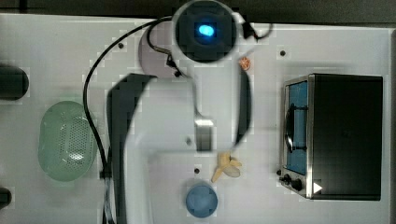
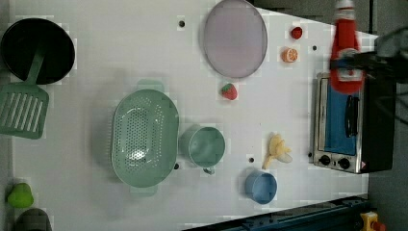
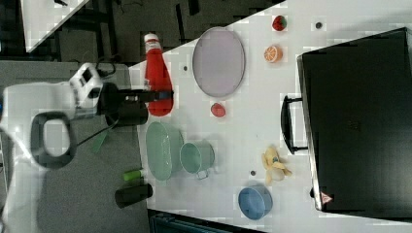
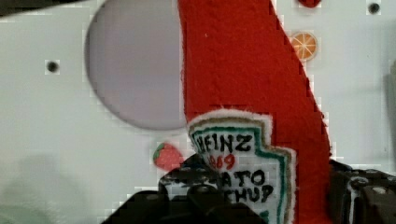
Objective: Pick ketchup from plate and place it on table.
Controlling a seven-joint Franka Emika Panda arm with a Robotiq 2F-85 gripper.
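Ketchup [image 4: 243, 93] hung close before the wrist camera, a red plush bottle with a stitched white label. The gripper [image 4: 261, 200] pinched it across the label, near its broad lower body, one finger on each side. In the right view the bottle [image 3: 156, 77] was held in the air, lying roughly level with its white cap pointing away from the arm, well clear of the plate [image 3: 218, 60]. The plate lay bare.

Judging by the fuzzy fabric and sewn edges, the bottle was probably light, soft and squashable, not fragile and not slippery. A grip across the wide labelled part seemed sound; the slim neck would likely bend or slip out. Being soft, it might flop or roll when set down, so laying it on its side looked safer than standing it up.

Around the plate on the table [image 2: 96, 57] sat a strawberry [image 2: 229, 91], an orange slice [image 2: 289, 55] and a small red piece [image 2: 297, 32]. Further off were a green basket [image 2: 143, 137], a green cup [image 2: 206, 146], a banana [image 2: 277, 150], a blue bowl [image 2: 260, 186] and a toaster oven [image 2: 344, 125]. The open white stretch between plate and basket looked free for the drop; only the strawberry lay near that path.
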